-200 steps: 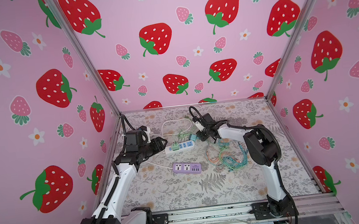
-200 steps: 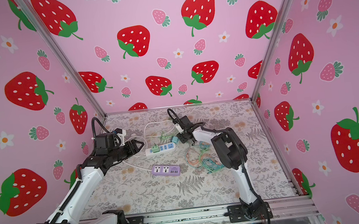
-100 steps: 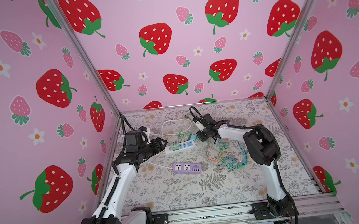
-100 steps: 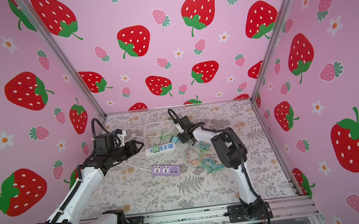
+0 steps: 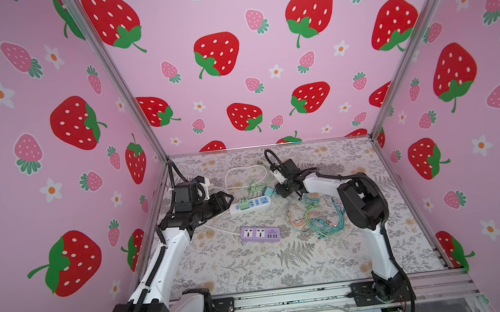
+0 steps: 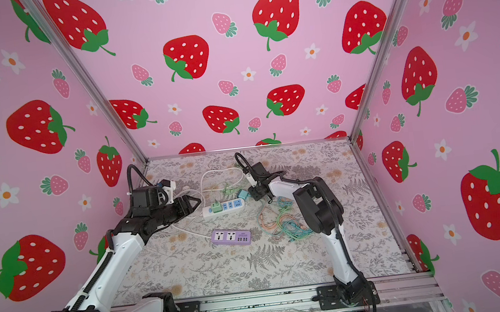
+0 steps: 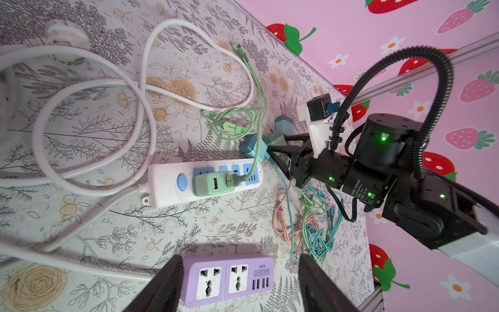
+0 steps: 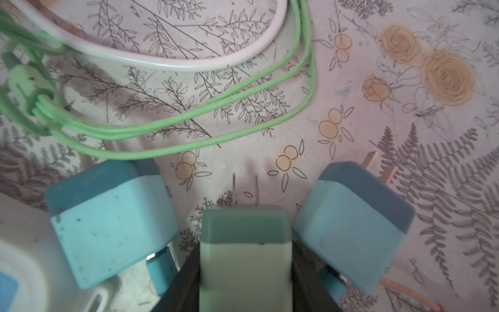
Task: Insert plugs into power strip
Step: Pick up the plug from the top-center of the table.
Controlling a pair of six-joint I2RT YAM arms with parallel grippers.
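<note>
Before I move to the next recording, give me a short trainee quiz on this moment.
1. True or false: the purple power strip has a plug in it.
2. Which colour is the plug seated in the white power strip? A peach, B mint green, C teal-blue.
3. What sits between the right arm's jaws?
Key: 1 false. 2 B. 3 a pale green plug, prongs pointing away from the jaws.

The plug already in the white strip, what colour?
The plug is mint green, clearest in the left wrist view.
</note>
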